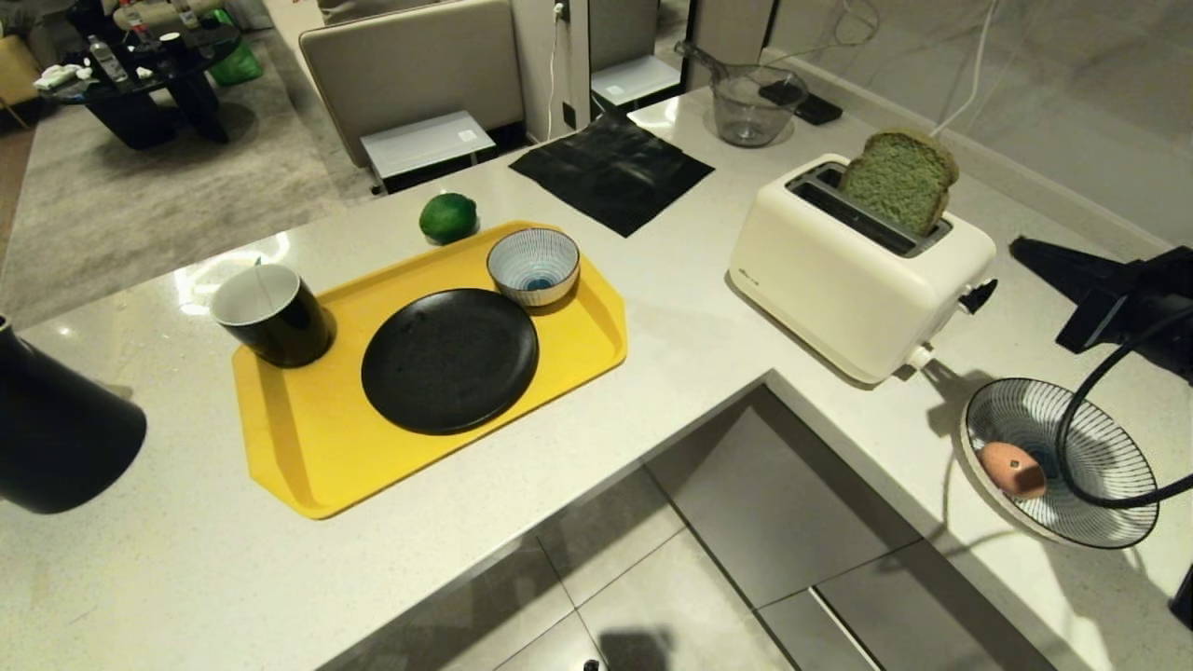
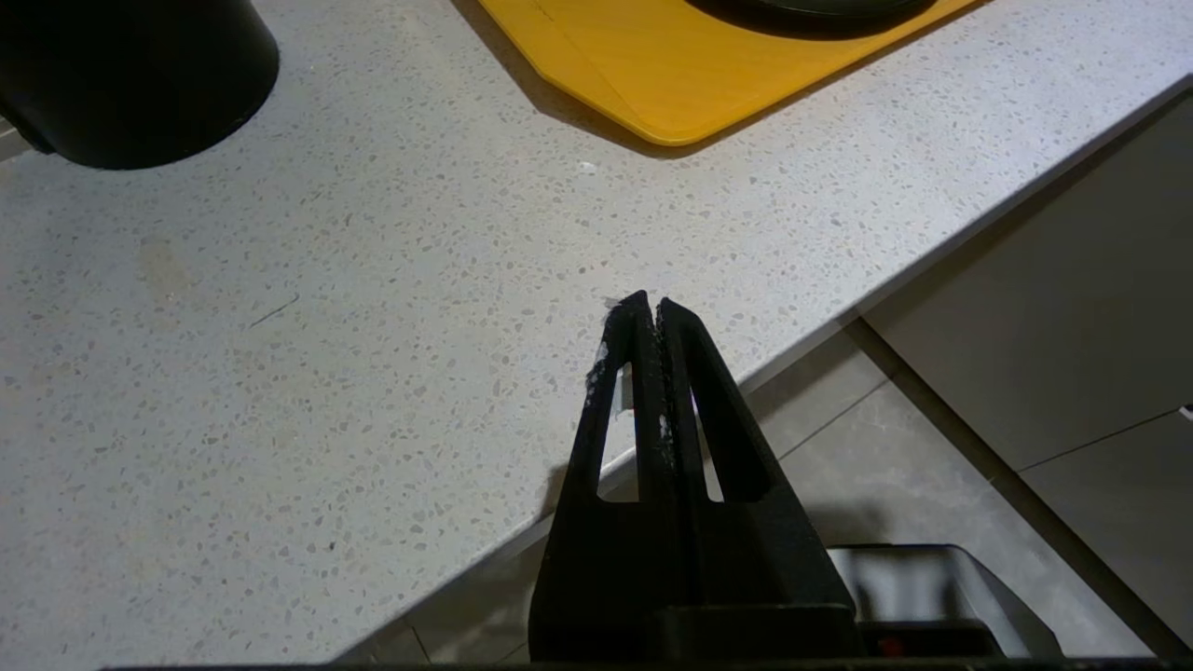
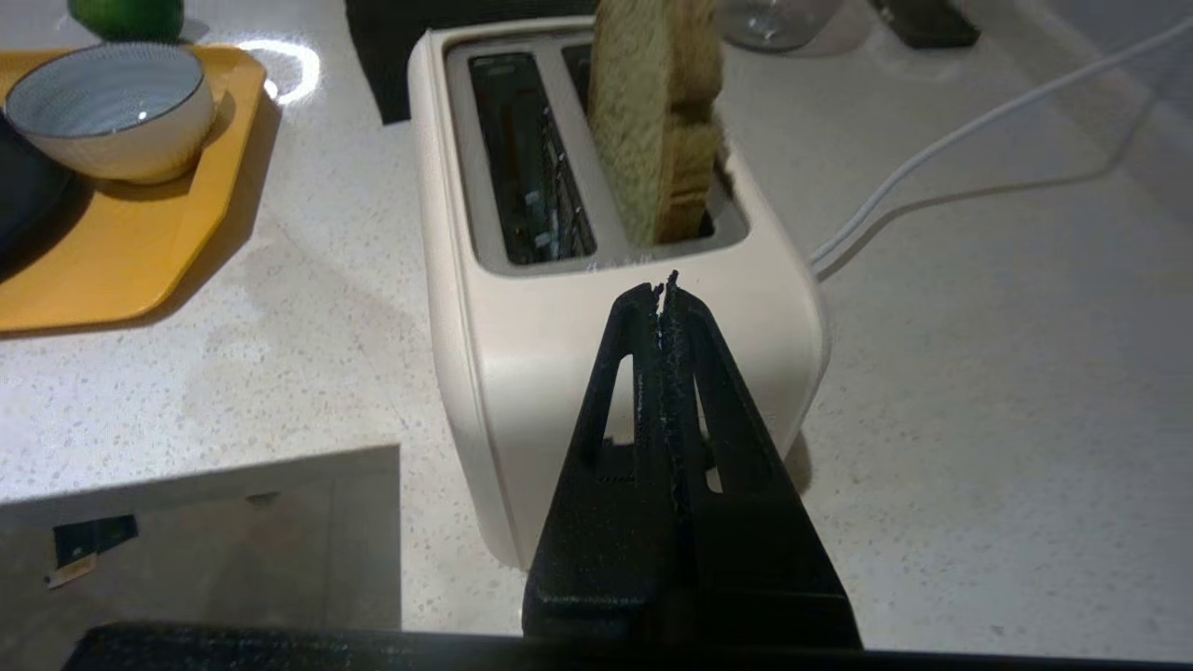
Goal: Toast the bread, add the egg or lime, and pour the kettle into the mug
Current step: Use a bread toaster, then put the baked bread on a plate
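Note:
The green-crumbed bread (image 1: 899, 182) stands up out of the far slot of the cream toaster (image 1: 839, 280). In the right wrist view my right gripper (image 3: 664, 284) is shut and empty, level with the toaster's (image 3: 522, 373) end face, just below the bread (image 3: 657, 121). My left gripper (image 2: 650, 303) is shut and empty over the counter's front edge, with the black kettle (image 2: 130, 75) further off. The kettle (image 1: 56, 429) is at the far left. The mug (image 1: 271, 314) stands on the yellow tray (image 1: 308, 438). The lime (image 1: 448, 217) lies behind the tray. The pink egg (image 1: 1011, 469) lies in a striped bowl (image 1: 1118, 447).
On the tray sit a black plate (image 1: 449, 359) and a small striped bowl (image 1: 533, 266). A black cloth (image 1: 610, 172) and a glass jug (image 1: 750, 102) lie behind. The toaster's lever (image 1: 977, 296) faces my right arm (image 1: 1132, 303). The counter is L-shaped around tiled floor (image 1: 708, 578).

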{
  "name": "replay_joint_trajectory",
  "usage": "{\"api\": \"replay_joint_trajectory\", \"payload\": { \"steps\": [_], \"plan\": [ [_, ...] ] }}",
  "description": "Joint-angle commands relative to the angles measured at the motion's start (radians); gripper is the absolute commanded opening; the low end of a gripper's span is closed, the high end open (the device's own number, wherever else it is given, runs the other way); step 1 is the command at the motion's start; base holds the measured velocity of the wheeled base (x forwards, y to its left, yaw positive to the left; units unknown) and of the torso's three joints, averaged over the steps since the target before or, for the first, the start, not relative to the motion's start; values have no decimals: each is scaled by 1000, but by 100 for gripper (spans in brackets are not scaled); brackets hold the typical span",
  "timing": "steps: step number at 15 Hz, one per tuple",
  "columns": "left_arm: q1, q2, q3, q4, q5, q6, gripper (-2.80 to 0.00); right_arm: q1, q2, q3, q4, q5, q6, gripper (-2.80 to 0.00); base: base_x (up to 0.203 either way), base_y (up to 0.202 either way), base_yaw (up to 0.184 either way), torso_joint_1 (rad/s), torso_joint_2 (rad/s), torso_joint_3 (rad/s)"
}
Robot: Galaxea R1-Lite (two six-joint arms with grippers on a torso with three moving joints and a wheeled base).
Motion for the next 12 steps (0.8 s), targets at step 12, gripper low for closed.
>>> {"api": "replay_joint_trajectory", "payload": {
  "steps": [12],
  "plan": [
    [0, 0, 0, 0, 0, 0, -280, 1, -346, -328, 858, -481, -222, -280, 0, 0, 0, 0, 0, 0]
  ]
}}
